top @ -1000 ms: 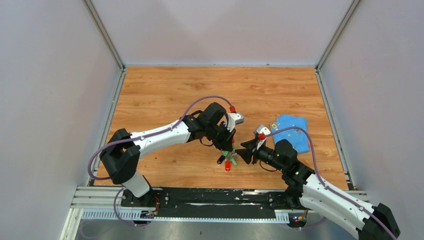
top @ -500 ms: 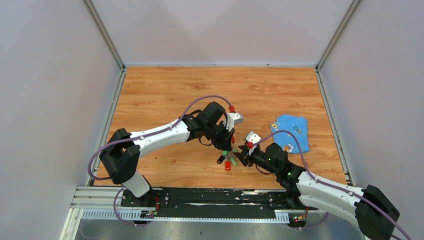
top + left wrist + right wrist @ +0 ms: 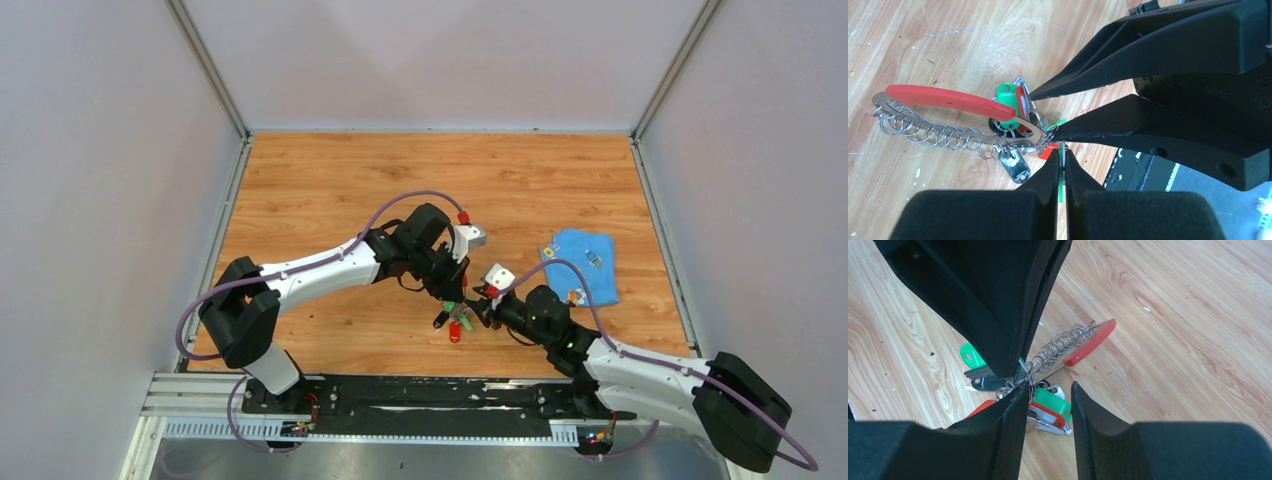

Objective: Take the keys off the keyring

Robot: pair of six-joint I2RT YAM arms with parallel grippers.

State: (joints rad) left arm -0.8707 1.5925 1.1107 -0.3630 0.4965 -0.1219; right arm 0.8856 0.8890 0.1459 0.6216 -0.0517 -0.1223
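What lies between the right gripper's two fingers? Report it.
Green- and red-capped keys show in the gap of the right gripper, per the right wrist view.

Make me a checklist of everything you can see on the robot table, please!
Surface: wooden table, scuffed, white flecks.
Job's things: keys with green and red caps bunched on the keyring, between both arms.
Clutter: blue cloth at right, small bits on it.
Grippers: left gripper shut on a thin green piece; right gripper jaws part open just at the bunch.
Cables: purple cables loop along each arm.
Surroundings: grey walls, metal rail in front.
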